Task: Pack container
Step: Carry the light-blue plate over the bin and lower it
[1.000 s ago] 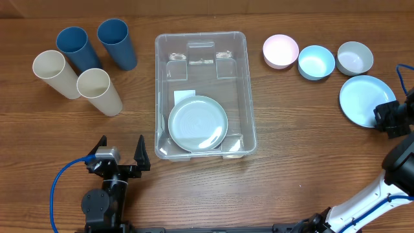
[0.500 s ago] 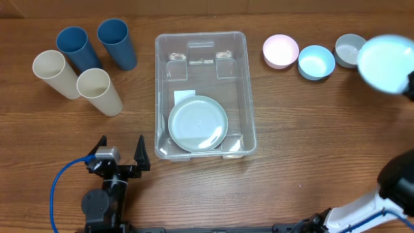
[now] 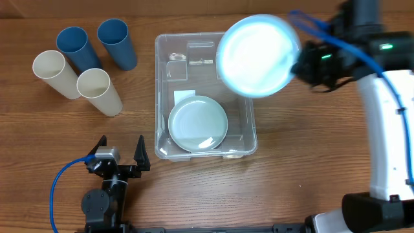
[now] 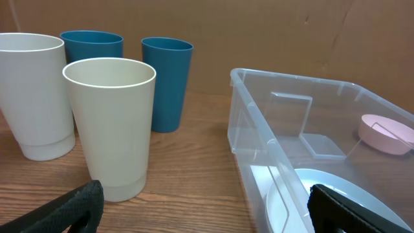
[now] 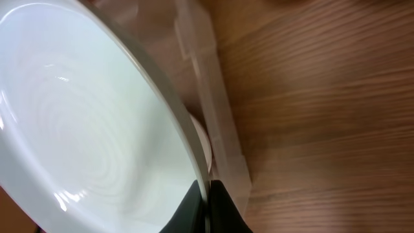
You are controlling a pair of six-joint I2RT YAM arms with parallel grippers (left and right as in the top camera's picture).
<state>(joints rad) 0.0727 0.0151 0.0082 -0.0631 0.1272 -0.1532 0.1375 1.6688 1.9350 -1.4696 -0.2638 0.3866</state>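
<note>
The container — a large clear rectangular plastic bin with rounded corners — sits in the middle of the wooden tabletop. A pale round ribbed plate lies flat in its near half. The right end effector is clamped on the rim of a light blue round plastic plate, held tilted over the bin's far right part. The left end effector sits near the front edge, its fingers spread apart and holding nothing.

The bin looks light, thin-walled and slightly flexible, so a knock would probably slide it on the wood. Its rolled rim seems the best place to take hold. The held plate appears stiff but smooth — pinched only at the edge, it could pivot or slip.

In the overhead view, the raised plate hides the bin's far right corner. The right wrist view shows the fingertips closed over the plate's edge, with the bin's wall just beneath. The left wrist view shows two dark blue plastic tumblers and two cream plastic tumblers standing upright. A small pink bowl is visible through the clear wall.
</note>
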